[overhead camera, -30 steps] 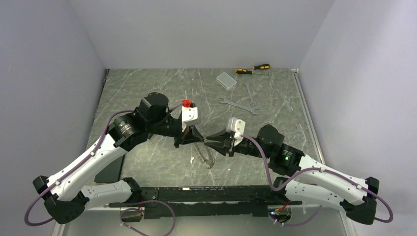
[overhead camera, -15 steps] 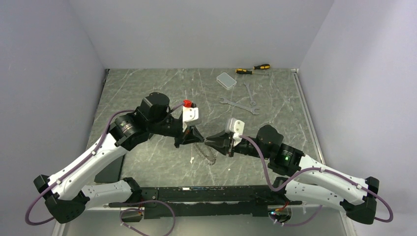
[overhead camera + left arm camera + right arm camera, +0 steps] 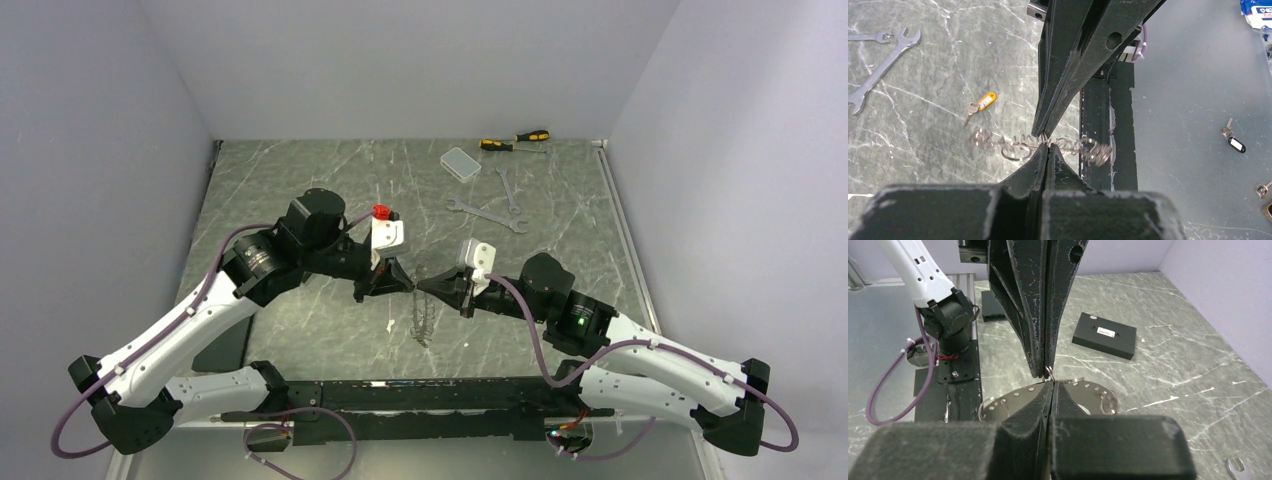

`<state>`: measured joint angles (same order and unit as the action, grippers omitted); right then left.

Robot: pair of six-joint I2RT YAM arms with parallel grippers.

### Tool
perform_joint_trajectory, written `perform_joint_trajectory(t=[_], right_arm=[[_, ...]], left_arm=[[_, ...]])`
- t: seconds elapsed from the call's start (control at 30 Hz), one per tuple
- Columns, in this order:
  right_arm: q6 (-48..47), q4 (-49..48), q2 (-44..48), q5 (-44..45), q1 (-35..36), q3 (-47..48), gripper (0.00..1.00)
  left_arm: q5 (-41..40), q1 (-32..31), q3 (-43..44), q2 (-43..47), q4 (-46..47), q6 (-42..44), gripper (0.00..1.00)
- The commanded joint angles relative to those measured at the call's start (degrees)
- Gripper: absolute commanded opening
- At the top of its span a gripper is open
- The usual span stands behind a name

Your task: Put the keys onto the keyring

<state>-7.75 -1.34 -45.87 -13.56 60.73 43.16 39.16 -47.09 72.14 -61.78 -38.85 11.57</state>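
Observation:
My left gripper (image 3: 404, 283) and right gripper (image 3: 427, 285) meet tip to tip above the table's near middle. Both are shut on the thin wire of the keyring (image 3: 424, 320), which hangs below them edge-on. In the left wrist view my left gripper (image 3: 1047, 146) pinches the wire, and the keyring (image 3: 1013, 147) is a blurred band across its tips. In the right wrist view my right gripper (image 3: 1052, 383) pinches a small loop, with the keyring (image 3: 1098, 392) just behind. A yellow-headed key (image 3: 980, 104) lies loose on the table.
Two long wrenches (image 3: 487, 212), a clear plastic box (image 3: 460, 162) and yellow-and-black screwdrivers (image 3: 515, 140) lie on the far side, just right of centre. A black box (image 3: 1104, 335) lies near the left arm. A black-tagged key (image 3: 1235, 145) lies on the grey surface beyond the base rail.
The keyring has swung from a tilted open loop to hanging edge-on. My right gripper has shut at the left gripper's tips.

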Motion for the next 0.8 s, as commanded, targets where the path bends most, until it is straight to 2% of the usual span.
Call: perform_joint_trajectory(t=[0.0,0.07,0.13,0.2,0.27,0.33,0.47,0.77], right_arm=[[0.51,-3.61,0.43,0.37,0.1,0.47,0.0],[1.37,-5.21,0.78,0.78,0.12,-0.36,0.0],[2.05,-6.77,1.11,1.48,0.15,-1.28,0.0],[2.4,-7.77,1.42,1.89,0.18,-1.93,0.0],[2.62,-8.41,1.67,2.25,0.18,-2.32,0.0],[2.65,-8.91,2.1,2.4,0.18,-2.53,0.0],[2.33,-9.42,2.68,2.49,0.12,-2.71,0.0],[3.31,-11.25,4.62,2.65,0.18,-3.74,0.0]], left_arm=[[1.6,-0.28,1.31,0.43,3.46,0.55,0.0],[0.3,-0.21,0.36,1.15,4.96,-1.05,0.07],[-1.2,-0.28,-0.56,1.89,6.31,-2.97,0.3],[-1.99,-0.26,-1.36,2.49,6.64,-4.1,0.44],[-3.04,-0.27,-2.26,3.23,6.99,-4.87,0.49],[-4.02,-0.28,-3.25,4.22,7.74,-5.76,0.5],[-5.91,-0.27,-4.64,5.87,9.09,-7.36,0.38],[-5.77,-0.27,-6.69,7.32,12.36,-8.67,0.31]])
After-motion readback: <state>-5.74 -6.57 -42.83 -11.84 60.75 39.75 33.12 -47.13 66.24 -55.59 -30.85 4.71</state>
